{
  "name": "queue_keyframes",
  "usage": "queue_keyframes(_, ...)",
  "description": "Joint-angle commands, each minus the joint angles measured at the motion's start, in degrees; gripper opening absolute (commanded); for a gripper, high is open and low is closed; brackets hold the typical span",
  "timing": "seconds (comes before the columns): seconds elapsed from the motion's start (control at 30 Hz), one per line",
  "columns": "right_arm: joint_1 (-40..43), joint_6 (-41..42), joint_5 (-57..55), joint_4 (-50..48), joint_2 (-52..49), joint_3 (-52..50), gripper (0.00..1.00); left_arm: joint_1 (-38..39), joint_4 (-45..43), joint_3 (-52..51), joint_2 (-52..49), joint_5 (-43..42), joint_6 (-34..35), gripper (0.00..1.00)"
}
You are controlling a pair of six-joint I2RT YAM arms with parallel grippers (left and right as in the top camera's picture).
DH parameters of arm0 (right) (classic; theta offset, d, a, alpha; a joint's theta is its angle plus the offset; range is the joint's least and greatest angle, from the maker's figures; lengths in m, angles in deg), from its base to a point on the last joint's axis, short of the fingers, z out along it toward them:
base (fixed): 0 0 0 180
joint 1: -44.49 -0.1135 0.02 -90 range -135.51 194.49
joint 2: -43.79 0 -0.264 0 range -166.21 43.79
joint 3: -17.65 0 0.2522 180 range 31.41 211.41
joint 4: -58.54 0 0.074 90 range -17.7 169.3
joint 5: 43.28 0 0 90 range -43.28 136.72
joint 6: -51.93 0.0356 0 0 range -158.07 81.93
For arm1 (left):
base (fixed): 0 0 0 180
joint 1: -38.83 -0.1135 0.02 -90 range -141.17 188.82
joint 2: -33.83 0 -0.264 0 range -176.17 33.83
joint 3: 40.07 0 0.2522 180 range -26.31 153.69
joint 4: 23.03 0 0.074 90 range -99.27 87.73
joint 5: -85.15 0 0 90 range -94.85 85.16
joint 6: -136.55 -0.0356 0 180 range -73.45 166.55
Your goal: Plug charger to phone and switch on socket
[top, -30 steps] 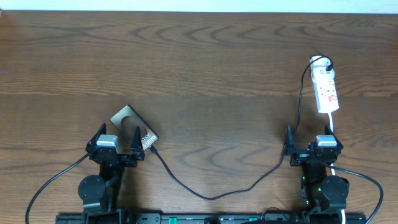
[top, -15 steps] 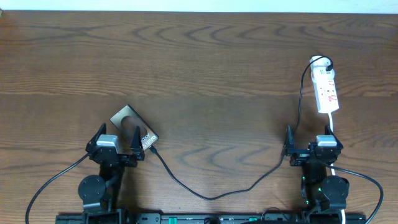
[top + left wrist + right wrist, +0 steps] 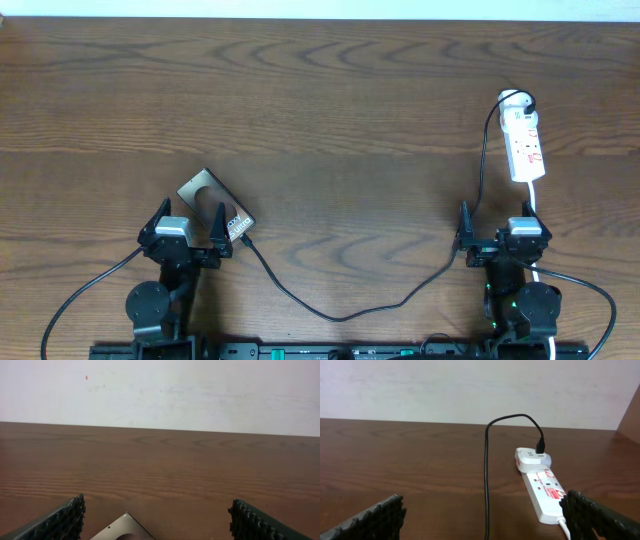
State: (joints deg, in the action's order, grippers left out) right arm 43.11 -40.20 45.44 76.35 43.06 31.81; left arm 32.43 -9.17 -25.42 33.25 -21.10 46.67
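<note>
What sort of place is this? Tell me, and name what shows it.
Probably a robot test bench indoors: a dark wood-grain table against a plain white wall, two black robot arms at its near edge, and a white power strip with a thin black cable plugged in.

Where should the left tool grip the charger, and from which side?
Just behind the plug end of the charger, beside the phone. Come from above, pinching across it: it lies flat and thin on the table, running diagonally away from the phone's corner.
</note>
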Motion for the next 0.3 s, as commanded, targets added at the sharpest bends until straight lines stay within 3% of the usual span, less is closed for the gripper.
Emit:
queue_keyframes(0.0,0.3,0.3,-0.3,0.2,0.4,-0.1,0.99,-0.3,2.6,-0.6,0.3,-1.1,-0.3,0.9)
queue_keyframes(0.27,0.3,0.3,-0.3,0.2,0.4,-0.1,0.99,-0.3,2.6,-0.6,0.3,-1.1,-0.3,0.9)
